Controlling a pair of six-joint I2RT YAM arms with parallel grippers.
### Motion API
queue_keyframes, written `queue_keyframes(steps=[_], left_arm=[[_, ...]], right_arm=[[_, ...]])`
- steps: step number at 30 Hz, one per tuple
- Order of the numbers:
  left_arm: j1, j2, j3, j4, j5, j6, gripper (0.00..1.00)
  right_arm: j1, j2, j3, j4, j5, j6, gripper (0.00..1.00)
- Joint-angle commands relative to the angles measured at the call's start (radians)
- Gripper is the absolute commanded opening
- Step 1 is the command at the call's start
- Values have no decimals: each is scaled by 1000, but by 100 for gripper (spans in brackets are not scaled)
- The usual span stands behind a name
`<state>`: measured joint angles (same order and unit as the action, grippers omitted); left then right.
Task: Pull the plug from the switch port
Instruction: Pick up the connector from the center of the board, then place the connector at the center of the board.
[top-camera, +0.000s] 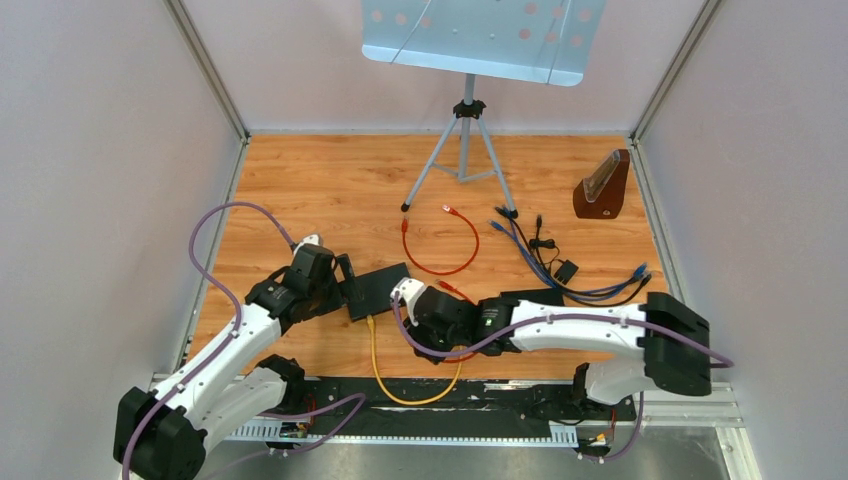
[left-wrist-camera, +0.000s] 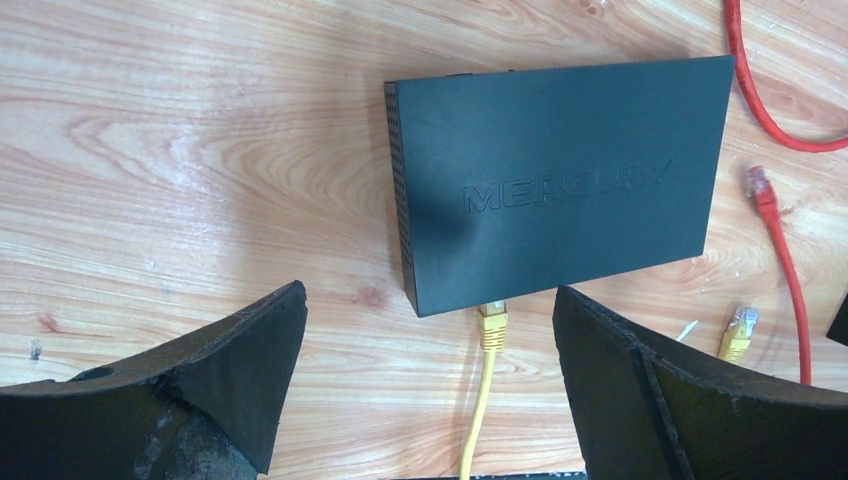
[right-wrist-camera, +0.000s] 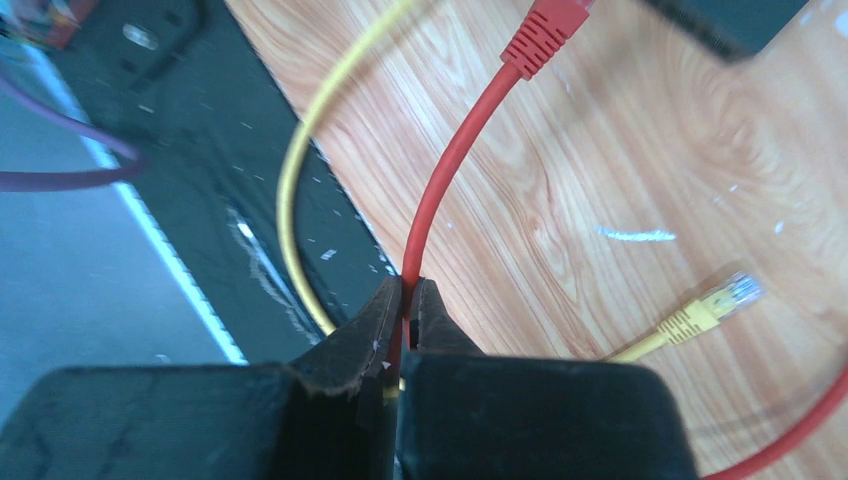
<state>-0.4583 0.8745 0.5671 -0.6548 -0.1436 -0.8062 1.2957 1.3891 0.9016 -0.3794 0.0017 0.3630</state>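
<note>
One switch (top-camera: 378, 290) is lying on the table (top-camera: 300, 190), well apart from its edges. Left wrist view: the left pincer (left-wrist-camera: 428, 295) is gaping wide, holding nothing; the yellow plug (left-wrist-camera: 492, 325) is sitting in the port just beyond its gap, below MERCURY lettering. Right wrist view: the right pincer (right-wrist-camera: 408, 292) is pinching the red cable (right-wrist-camera: 455, 160) tightly.

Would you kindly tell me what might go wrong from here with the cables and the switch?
1. The right fingers pinch the red cable, whose red plug lies free; the yellow plug sits in the switch, so pulling may achieve nothing.
2. The left fingers stand open, off the switch; it could slide when tugged.
</note>
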Motion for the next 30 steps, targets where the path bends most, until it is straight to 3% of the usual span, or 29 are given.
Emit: queue_keyframes(steps=[1, 12, 17, 22, 27, 30], left_arm=[[-3, -27, -6, 11, -39, -25, 100], [-3, -22, -6, 2, -57, -41, 100], [-3, -17, -12, 18, -48, -42, 100], [-3, -5, -12, 23, -32, -43, 100], [-3, -6, 2, 26, -7, -41, 100], [-3, -6, 6, 20, -13, -43, 100]], right_arm=[[4, -127, 72, -13, 62, -37, 0], [2, -378, 159, -25, 362, -74, 0], [-30, -402, 106, 150, 562, -163, 0], [-155, -279, 153, 189, 516, -120, 0], [-391, -63, 228, 206, 197, 8, 0], [-407, 91, 277, 268, 235, -9, 0]])
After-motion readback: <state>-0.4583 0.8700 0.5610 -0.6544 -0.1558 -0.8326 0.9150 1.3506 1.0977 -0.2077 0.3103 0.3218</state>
